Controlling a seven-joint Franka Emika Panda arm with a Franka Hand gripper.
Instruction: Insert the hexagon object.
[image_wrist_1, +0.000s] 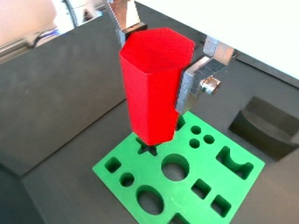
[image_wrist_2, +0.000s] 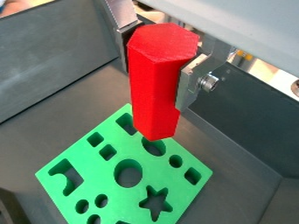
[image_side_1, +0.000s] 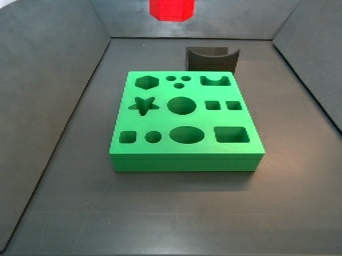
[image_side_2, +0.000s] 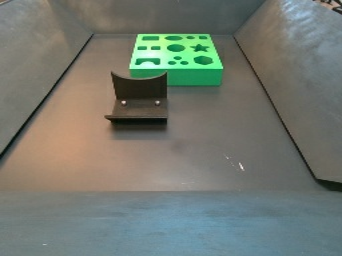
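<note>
Green block (image_side_1: 185, 115) lies flat on the dark floor (image_side_1: 160, 215) of a bin with sloping grey walls, about in the middle of the floor in a side view. Its top face has many shaped holes. Going from left to right on this face in that view, I see a square hole and a star hole (image_side_1: 143, 104) at the left, then a hexagon hole (image_side_1: 146, 80) at the far left corner, round holes and a big oval hole (image_side_1: 189, 134) in the middle, and at the right small square holes and a large square hole (image_side_1: 233, 133). All holes that I can see are without any piece inside.

Behind the block in one side view, close to it, the dark grey curved block (image_side_1: 210, 58) stands on the floor; in the other side view it is nearer to the camera than the green block (image_side_2: 178, 56).

The gripper (image_wrist_1: 163, 66) is high above the block, and in both wrist views (image_wrist_2: 163, 74) its silver fingers (image_wrist_1: 194, 77) are closed on the hexagon object (image_wrist_1: 152, 83), one plate pressed on its side. This red peg (image_wrist_2: 156, 80) hangs upright, with its low end above the holes and not touching the green surface. In a side view only the low end of the red peg (image_side_1: 171, 9) shows at the top edge, over the far side of the bin.
</note>
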